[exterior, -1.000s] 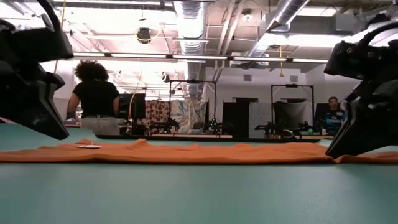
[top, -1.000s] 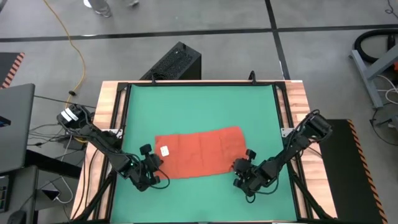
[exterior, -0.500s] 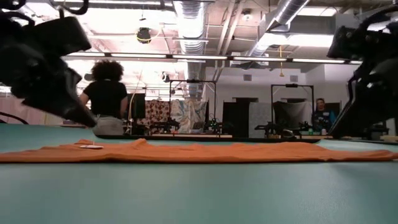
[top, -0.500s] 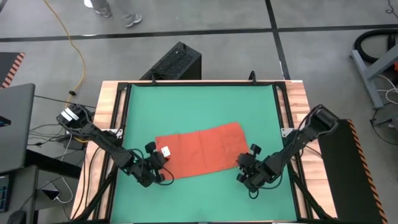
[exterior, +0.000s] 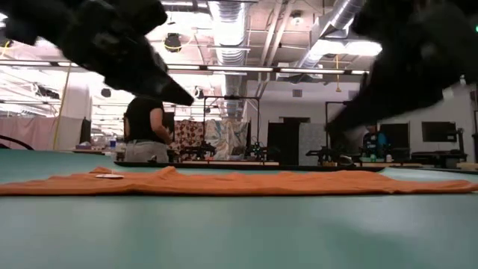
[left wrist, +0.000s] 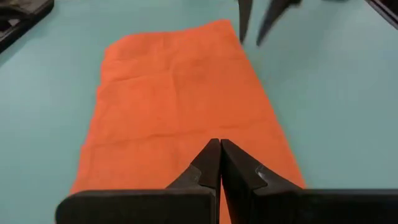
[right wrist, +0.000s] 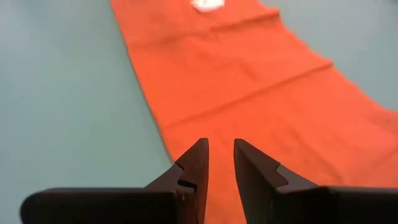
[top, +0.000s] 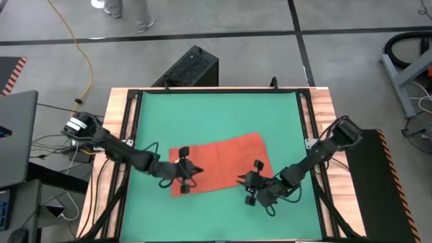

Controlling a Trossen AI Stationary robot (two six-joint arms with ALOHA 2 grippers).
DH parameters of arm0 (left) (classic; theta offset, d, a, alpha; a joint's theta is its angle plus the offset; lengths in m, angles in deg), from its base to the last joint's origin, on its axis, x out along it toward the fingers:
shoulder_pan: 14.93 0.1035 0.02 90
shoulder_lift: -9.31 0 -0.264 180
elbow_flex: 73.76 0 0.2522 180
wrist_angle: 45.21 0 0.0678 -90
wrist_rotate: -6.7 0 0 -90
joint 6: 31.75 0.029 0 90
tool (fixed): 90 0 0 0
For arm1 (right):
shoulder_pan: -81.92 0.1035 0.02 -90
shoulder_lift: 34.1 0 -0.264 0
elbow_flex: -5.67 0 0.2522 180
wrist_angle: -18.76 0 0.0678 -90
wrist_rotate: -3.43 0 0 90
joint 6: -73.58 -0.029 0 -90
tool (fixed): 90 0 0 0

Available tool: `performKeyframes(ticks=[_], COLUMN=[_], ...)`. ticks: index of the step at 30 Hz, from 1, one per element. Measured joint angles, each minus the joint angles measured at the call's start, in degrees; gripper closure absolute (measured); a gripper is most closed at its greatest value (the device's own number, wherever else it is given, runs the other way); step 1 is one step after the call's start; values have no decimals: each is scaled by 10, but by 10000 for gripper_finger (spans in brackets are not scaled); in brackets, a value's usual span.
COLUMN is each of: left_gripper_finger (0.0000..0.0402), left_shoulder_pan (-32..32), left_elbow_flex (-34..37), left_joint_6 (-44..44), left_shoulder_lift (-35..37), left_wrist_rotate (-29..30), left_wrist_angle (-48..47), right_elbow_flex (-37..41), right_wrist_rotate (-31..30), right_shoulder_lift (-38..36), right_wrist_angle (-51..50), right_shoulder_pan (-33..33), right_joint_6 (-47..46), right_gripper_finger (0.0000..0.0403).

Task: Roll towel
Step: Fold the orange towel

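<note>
Lying flat and unrolled on the green mat (top: 216, 115) that covers the worktop (top: 322, 108), the orange-red towel (top: 226, 160) sits a little toward the near edge, stretched crosswise between the two arms, its right end angled slightly farther back than its left. A small white tag (right wrist: 207, 5) shows near its left end in the right wrist view. The left gripper (top: 191, 171) hangs over the towel's left end, about midway between the front and back edges, with its jaws pressed fully together and nothing caught between them; the left wrist view (left wrist: 219, 163) looks down the cloth's length past those closed tips. The right gripper (top: 248, 183) is at the towel's near right corner, over the cloth's front edge, its jaws parted by a narrow gap (right wrist: 219, 163) and holding nothing. In the low view the towel (exterior: 224, 183) lies as a thin, faintly wrinkled strip across the mat, both arms dark and raised above it. A person (exterior: 146, 128) stands in the room beyond.
</note>
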Motion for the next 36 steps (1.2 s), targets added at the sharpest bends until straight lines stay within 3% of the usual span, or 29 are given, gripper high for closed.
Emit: performKeyframes(ticks=[8, 15, 19, 27, 36], left_gripper_finger=[401, 401, 401, 401, 401], left_shoulder_pan=[62, 46, 26, -9, -48], left_elbow_flex=[0, 1, 1, 1, 1], left_joint_6=[-17, -86, -116, -166, -180], left_shoulder_lift=[-1, -1, -1, -1, -1], left_wrist_rotate=[-67, -60, -24, 5, 31], left_wrist_angle=[-51, -139, -179, -194, -228], right_elbow_flex=[-2, -5, -4, -2, -6], right_wrist_rotate=[3, -14, -25, -64, -77], right_shoulder_lift=[89, 82, 75, 67, -29], right_wrist_angle=[16, -94, -153, -140, -171], right_shoulder_pan=[-4, -4, -14, -20, -6], right_joint_6=[-68, -158, -183, -143, -108], right_gripper_finger=[305, 305, 305, 305, 305])
